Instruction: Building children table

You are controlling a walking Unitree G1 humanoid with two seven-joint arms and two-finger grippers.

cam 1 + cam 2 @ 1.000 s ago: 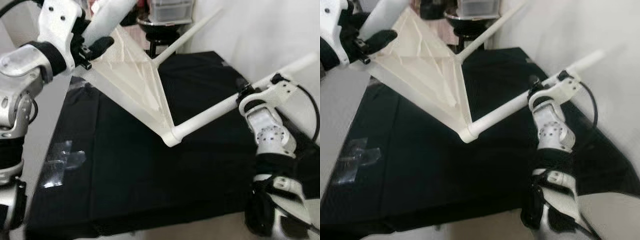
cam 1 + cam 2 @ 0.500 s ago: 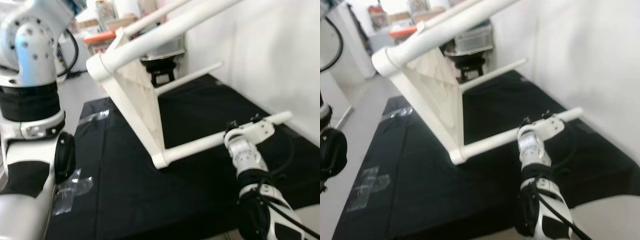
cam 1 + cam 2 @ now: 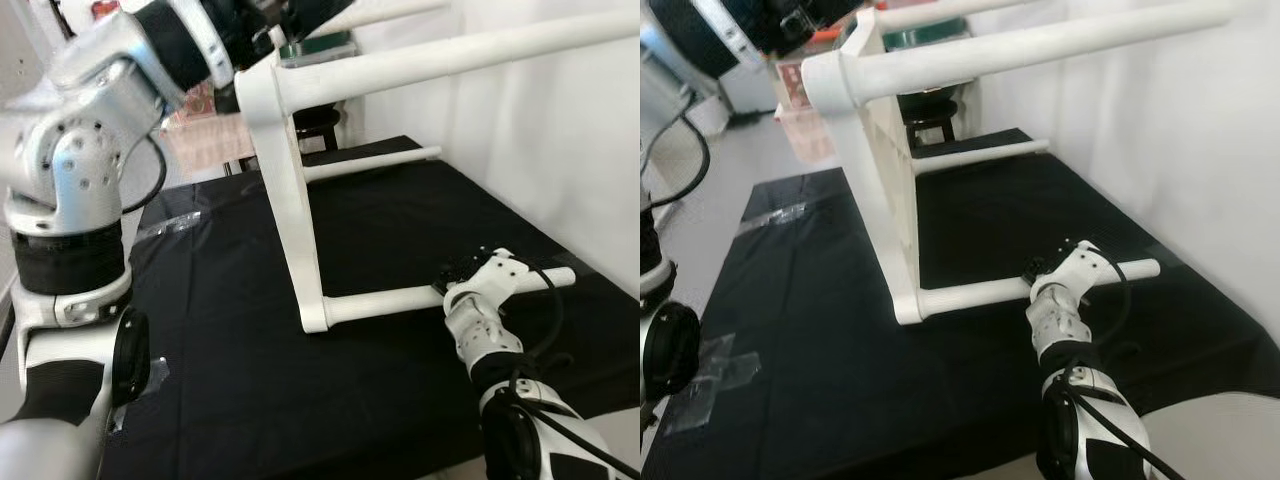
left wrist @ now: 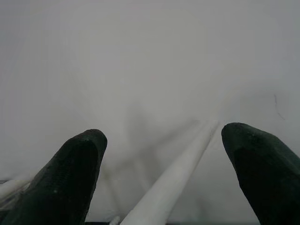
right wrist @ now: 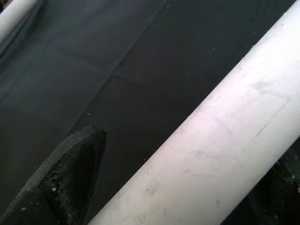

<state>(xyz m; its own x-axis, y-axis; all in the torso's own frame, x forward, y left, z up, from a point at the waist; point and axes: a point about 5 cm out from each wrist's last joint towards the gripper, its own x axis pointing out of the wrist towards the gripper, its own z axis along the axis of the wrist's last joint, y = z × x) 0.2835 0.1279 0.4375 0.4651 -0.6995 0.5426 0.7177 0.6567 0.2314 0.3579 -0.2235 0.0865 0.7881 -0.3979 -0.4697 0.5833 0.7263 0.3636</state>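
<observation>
The white children's table point(image 3: 291, 215) stands on its side on a black mat point(image 3: 220, 350), its top upright and its legs pointing right. The lower front leg point(image 3: 385, 298) lies along the mat. My right gripper point(image 3: 463, 276) straddles that leg near its free end; in the right wrist view the leg point(image 5: 211, 140) runs between the black fingers point(image 5: 70, 178), with mat showing between one fingertip and the leg. My left arm point(image 3: 100, 150) reaches up to the table's top corner. The left gripper point(image 4: 164, 154) is spread wide, an upper leg point(image 4: 178, 173) running away between its fingers.
A white wall point(image 3: 560, 150) stands close along the right of the mat. Behind the table are a black stool point(image 3: 320, 118) and a translucent pink box point(image 3: 205, 150). Clear tape or plastic point(image 3: 160, 372) lies on the mat's left side, by the grey floor point(image 3: 700, 190).
The table has swung from a tilt to standing upright on its side, and its lower front leg has come down onto the mat with my right gripper. My left arm rose; the camera shifted.
</observation>
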